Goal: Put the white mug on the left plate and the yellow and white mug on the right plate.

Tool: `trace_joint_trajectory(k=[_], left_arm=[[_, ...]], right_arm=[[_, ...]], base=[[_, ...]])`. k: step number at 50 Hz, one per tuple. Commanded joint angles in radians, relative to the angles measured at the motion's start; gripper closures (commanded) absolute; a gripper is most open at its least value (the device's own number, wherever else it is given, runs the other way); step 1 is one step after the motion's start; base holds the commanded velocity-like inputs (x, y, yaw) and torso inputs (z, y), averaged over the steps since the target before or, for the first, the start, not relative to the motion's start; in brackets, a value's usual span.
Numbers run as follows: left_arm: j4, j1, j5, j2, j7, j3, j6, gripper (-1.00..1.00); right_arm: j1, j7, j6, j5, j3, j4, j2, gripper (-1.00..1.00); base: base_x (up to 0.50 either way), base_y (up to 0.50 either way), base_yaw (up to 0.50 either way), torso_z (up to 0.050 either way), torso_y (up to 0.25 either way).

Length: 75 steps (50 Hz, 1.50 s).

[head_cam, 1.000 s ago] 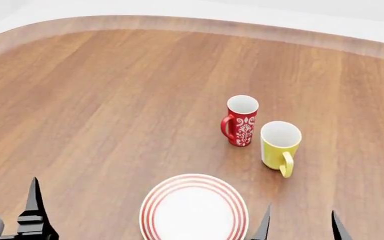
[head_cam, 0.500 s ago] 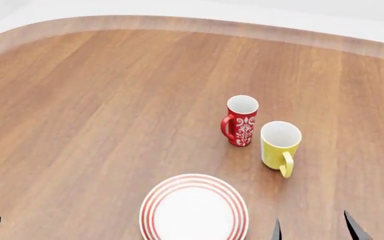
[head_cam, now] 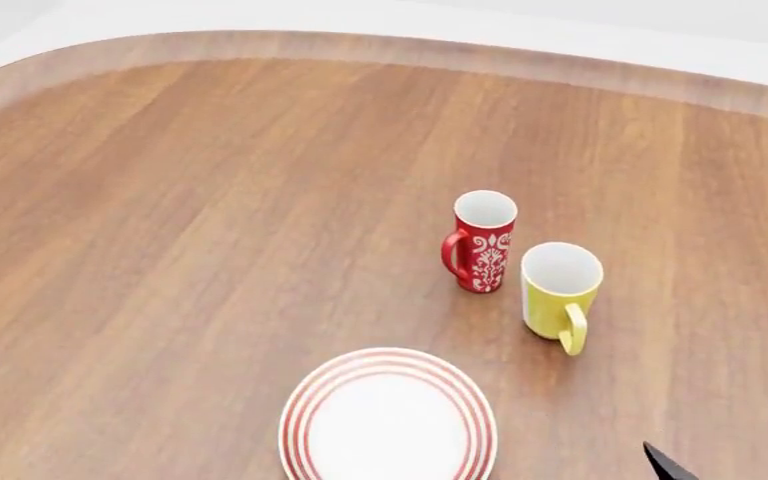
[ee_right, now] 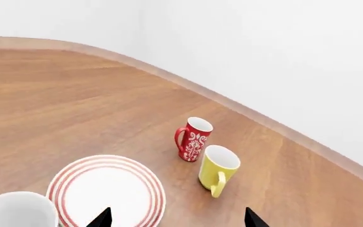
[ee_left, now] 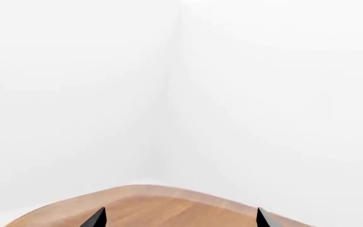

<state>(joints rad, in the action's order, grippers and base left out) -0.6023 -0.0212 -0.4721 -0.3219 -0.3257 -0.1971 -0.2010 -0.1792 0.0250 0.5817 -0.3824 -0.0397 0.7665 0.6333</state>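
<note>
The yellow and white mug (head_cam: 560, 292) (ee_right: 218, 169) stands upright on the wooden table, its handle toward me. One red-ringed plate (head_cam: 388, 420) (ee_right: 106, 191) lies bare near the front edge; I cannot tell whether it is the left plate or the right plate, and the other is out of view. The white mug (ee_right: 14, 210) shows only in the right wrist view, cut off beside that plate. My right gripper (ee_right: 177, 220) is open and holds nothing, hanging short of the plate and mugs; one fingertip (head_cam: 664, 465) shows in the head view. My left gripper (ee_left: 179, 220) is open over the table's edge, facing white walls.
A red mug with a white pattern (head_cam: 484, 240) (ee_right: 193, 139) stands just behind and left of the yellow one, close to it. The table's curved far edge (head_cam: 398, 45) meets a white wall.
Both grippers have drawn back toward me. The left one has left the head view, and only one right fingertip still shows at the bottom edge. The mugs and the plate have not moved.
</note>
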Motion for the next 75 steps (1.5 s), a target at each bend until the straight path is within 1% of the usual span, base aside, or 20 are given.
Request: trace_joint_trajectory(k=[1, 8, 24, 31, 36, 49, 52, 59, 65, 75], left_arm=[[-0.011, -0.002, -0.015, -0.007, -0.01, -0.013, -0.004, -1.0], [-0.013, -0.003, -0.021, -0.009, -0.013, -0.016, -0.004, -1.0], [-0.015, -0.009, -0.03, -0.013, -0.019, -0.021, -0.001, -1.0], [-0.016, -0.01, -0.032, -0.015, -0.022, -0.021, -0.001, -1.0], [-0.019, -0.011, -0.036, -0.017, -0.024, -0.023, -0.001, -1.0], [-0.015, -0.012, -0.031, -0.014, -0.027, -0.008, 0.003, -1.0], [-0.016, -0.017, -0.025, -0.013, -0.024, 0.002, 0.005, -1.0], [-0.016, -0.02, -0.03, -0.016, -0.027, -0.004, 0.008, -1.0], [-0.018, -0.023, -0.031, -0.018, -0.029, -0.003, 0.007, -1.0], [-0.021, -0.021, -0.036, -0.022, -0.036, -0.004, 0.003, -1.0]], right_arm=[[-0.054, -0.075, 0.003, -0.054, -0.023, 0.046, 0.061, -1.0], [-0.077, -0.102, 0.002, -0.059, -0.02, 0.058, 0.092, -1.0], [-0.128, -0.203, -0.059, -0.071, -0.013, 0.015, 0.145, -1.0], [-0.136, -0.225, -0.046, -0.062, 0.007, 0.023, 0.178, -1.0], [-0.068, -0.246, -0.008, -0.075, 0.043, -0.001, 0.188, -1.0], [0.11, -0.32, 0.008, -0.074, 0.16, -0.133, 0.151, -1.0], [0.191, -0.35, 0.003, -0.068, 0.206, -0.202, 0.114, -1.0], [0.29, -0.405, -0.014, -0.05, 0.283, -0.318, 0.057, -1.0], [0.304, -0.424, -0.024, -0.022, 0.336, -0.351, 0.041, -1.0], [0.308, -0.445, -0.01, 0.005, 0.389, -0.358, 0.052, -1.0]], base=[[0.0, 0.0, 0.0, 0.0, 0.0], [0.0, 0.0, 0.0, 0.0, 0.0], [0.0, 0.0, 0.0, 0.0, 0.0], [0.0, 0.0, 0.0, 0.0, 0.0], [0.0, 0.0, 0.0, 0.0, 0.0], [0.0, 0.0, 0.0, 0.0, 0.0], [0.0, 0.0, 0.0, 0.0, 0.0], [0.0, 0.0, 0.0, 0.0, 0.0], [0.0, 0.0, 0.0, 0.0, 0.0], [0.0, 0.0, 0.0, 0.0, 0.0]])
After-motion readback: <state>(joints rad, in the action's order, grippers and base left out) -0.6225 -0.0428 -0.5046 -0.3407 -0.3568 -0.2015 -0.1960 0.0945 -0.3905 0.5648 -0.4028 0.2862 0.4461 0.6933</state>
